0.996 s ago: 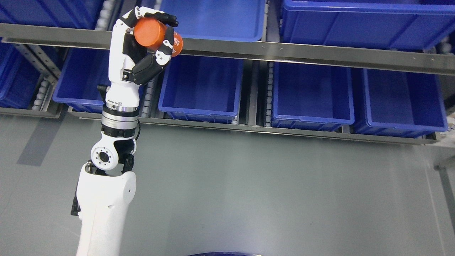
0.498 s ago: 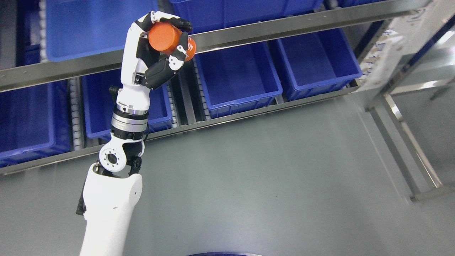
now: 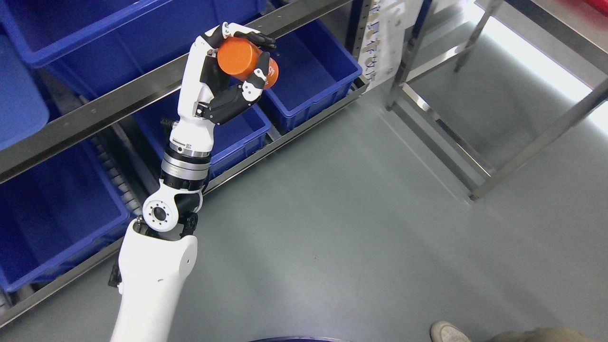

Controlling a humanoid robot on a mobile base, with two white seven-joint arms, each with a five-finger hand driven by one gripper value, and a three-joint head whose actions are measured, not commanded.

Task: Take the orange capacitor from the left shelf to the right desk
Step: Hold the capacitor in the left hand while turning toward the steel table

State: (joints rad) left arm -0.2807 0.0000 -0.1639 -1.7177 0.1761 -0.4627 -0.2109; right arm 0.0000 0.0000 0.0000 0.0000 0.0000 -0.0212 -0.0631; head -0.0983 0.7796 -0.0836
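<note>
An orange capacitor (image 3: 243,61), a short cylinder with white print on its side, is held up in the air in my left hand (image 3: 232,71). Black fingertips wrap over its top and a white and black thumb presses its lower side. The white left arm rises from the bottom left of the head view. The hand is in front of the steel shelf rail (image 3: 118,99) and the blue bins. No right arm shows.
Blue bins (image 3: 313,76) sit on the steel rack at the left and top. A steel frame with legs (image 3: 479,185) stands at the upper right on the grey floor. A person's shoe (image 3: 449,331) shows at the bottom right edge.
The whole view has swung right: the rack slid to the left and a steel frame and a shoe came into view. The hand keeps the same hold on the capacitor.
</note>
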